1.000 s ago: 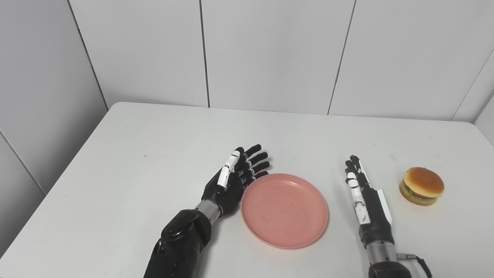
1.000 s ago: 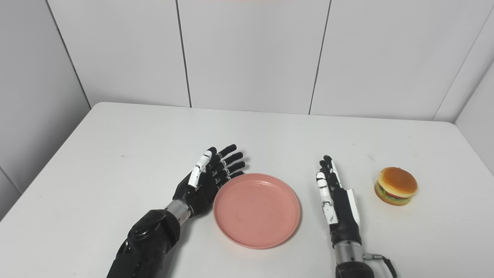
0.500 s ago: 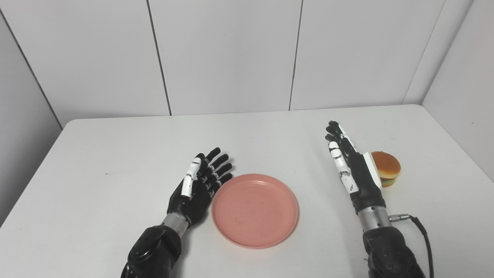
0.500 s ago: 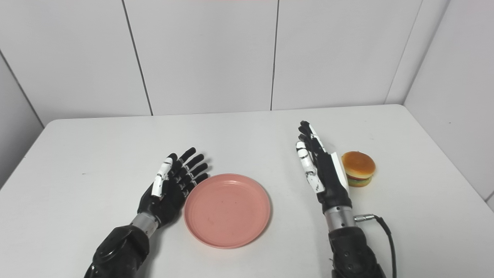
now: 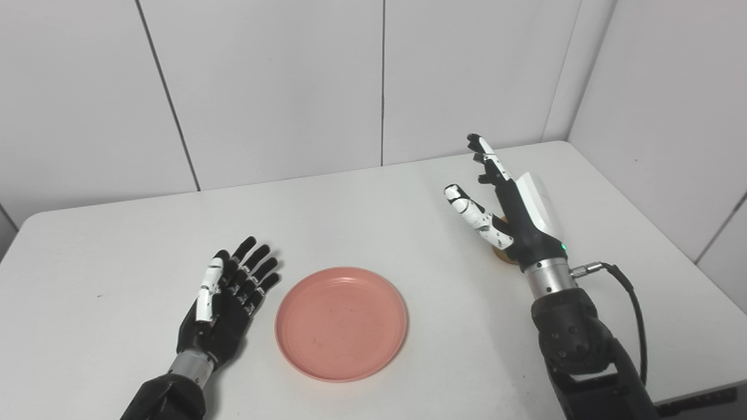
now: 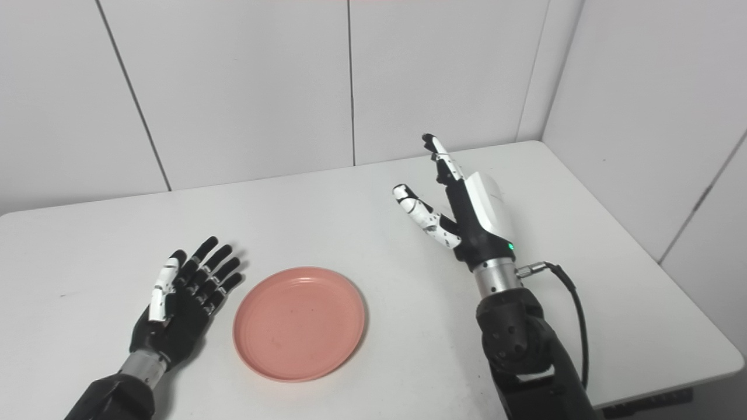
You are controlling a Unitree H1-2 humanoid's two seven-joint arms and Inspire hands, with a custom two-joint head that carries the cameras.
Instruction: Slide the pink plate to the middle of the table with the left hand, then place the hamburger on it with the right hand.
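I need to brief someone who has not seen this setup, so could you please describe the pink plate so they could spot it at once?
Start from the white table that fills the scene and look at its near edge, roughly midway across. The pink plate lies flat there, just right of the open left hand, apart from it. It is the only round, pink thing lying bare on the tabletop.

The left hand [image 5: 224, 297] lies low just left of the pink plate [image 5: 341, 322], apart from its rim, palm turned toward the plate, fingers spread and holding nothing. The right hand [image 5: 506, 204] is raised well to the plate's far right, wrist upright, fingers pointing up and away, thumb splayed toward the plate, empty.
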